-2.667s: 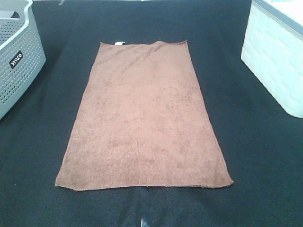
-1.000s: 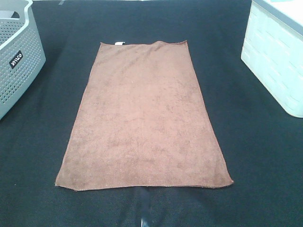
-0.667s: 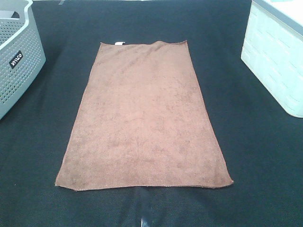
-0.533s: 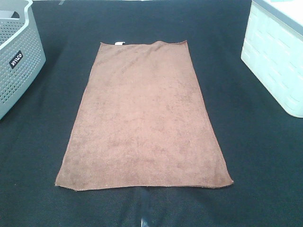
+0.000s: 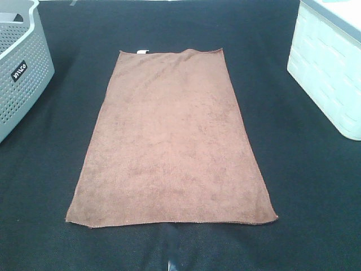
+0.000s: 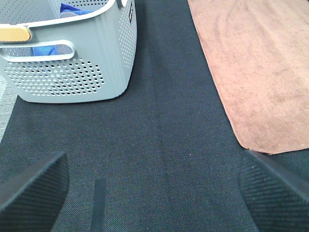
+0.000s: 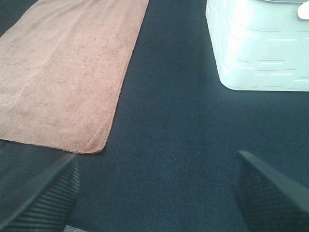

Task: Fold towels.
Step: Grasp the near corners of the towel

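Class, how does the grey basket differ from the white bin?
The grey basket has walls pierced with round holes; the white bin shows short dashes in staggered rows. The grey basket bears a black label; the white bin shows none. Blue cloth lies in the grey basket; the white bin's inside is hidden. Both stand on the dark mat, apart from the towel.

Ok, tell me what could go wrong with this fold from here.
1. The towel lies flat on the black mat, so the open left gripper and right gripper may miss its near corners or pinch mat.
2. Uneven lifting would skew the fold.
3. The grey basket and white bin flank the towel; a wide swing could clip them.
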You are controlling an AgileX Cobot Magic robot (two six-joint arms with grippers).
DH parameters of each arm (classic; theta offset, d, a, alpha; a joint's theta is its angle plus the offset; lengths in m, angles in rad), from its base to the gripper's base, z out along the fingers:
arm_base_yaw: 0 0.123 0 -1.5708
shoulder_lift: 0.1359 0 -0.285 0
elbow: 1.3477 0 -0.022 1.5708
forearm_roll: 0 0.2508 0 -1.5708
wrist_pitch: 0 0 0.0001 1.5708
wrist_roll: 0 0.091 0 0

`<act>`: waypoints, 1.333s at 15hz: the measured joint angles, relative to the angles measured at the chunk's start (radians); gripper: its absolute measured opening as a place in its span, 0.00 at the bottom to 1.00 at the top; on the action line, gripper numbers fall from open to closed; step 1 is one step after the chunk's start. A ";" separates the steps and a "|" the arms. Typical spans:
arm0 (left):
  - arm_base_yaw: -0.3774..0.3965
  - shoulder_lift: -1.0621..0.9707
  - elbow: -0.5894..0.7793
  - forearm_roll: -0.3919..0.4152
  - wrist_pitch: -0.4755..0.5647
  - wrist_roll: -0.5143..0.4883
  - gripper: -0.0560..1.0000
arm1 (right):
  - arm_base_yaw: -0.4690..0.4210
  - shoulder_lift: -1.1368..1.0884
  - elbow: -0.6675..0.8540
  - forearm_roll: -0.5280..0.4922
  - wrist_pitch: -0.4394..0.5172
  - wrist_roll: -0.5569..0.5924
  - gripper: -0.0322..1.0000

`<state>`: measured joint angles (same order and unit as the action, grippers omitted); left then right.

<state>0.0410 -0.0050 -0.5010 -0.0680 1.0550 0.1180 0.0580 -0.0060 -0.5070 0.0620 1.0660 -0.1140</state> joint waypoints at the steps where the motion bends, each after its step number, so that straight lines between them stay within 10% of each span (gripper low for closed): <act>1: 0.000 0.000 0.000 0.000 -0.001 -0.001 0.90 | 0.000 0.000 0.000 0.000 0.000 0.000 0.82; 5: 0.000 0.091 -0.004 -0.046 -0.279 -0.027 0.90 | 0.000 0.117 -0.018 0.000 -0.082 0.051 0.78; 11: 0.000 0.601 0.040 -0.430 -0.524 0.005 0.90 | 0.000 0.577 -0.056 0.111 -0.234 0.087 0.77; 20: 0.000 1.412 0.040 -1.212 -0.481 0.784 0.90 | 0.000 1.348 -0.194 0.297 -0.325 -0.045 0.77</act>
<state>0.0410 1.4070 -0.4610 -1.2800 0.5740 0.9020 0.0580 1.3420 -0.7010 0.3590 0.7410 -0.1590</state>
